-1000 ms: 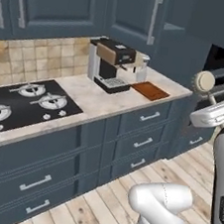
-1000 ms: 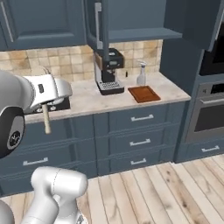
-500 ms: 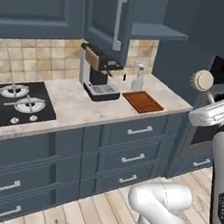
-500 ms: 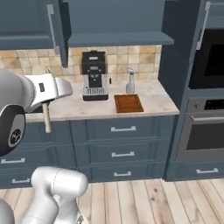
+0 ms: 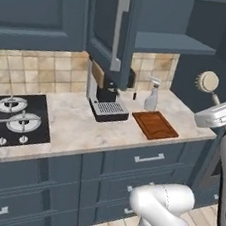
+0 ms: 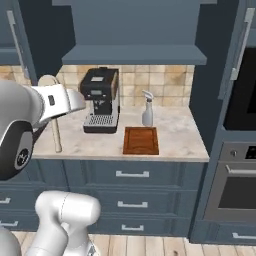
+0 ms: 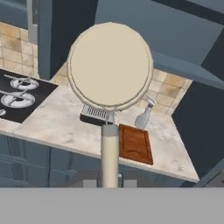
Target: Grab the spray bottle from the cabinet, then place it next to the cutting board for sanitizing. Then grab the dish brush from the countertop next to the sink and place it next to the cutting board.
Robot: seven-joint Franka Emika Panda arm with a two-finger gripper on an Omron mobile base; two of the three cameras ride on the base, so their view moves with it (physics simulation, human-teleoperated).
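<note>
Two grey jaws are clamped tight on the dish brush (image 7: 110,144), gripping its long beige handle low down, so the round head sits right in front of the hand camera and covers up most of the coffee machine (image 6: 101,99) behind it. From the left base view the brush head (image 5: 208,81) pokes up above the white hand, off to the right and out in front of the worktop (image 5: 77,128), up in the air and not touching anything. From the right base view the handle (image 6: 55,125) hangs down under the arm on the left side.

Over on the worktop, the cutting board (image 6: 141,140) lies flat near the front edge, just right of the coffee machine. The spray bottle (image 6: 147,108) stands upright just behind the board, close to the tiled wall, nozzle on top. It's beside the board, not on it.

Above all that the cabinet (image 5: 167,41) is open, its door (image 5: 111,31) swung out with the light bar handle facing the room, and the inner shelf is showing. Left of the coffee machine there's a black hob (image 5: 14,121) set into the worktop. An oven (image 6: 240,185) sits in the tall unit on the far right.
</note>
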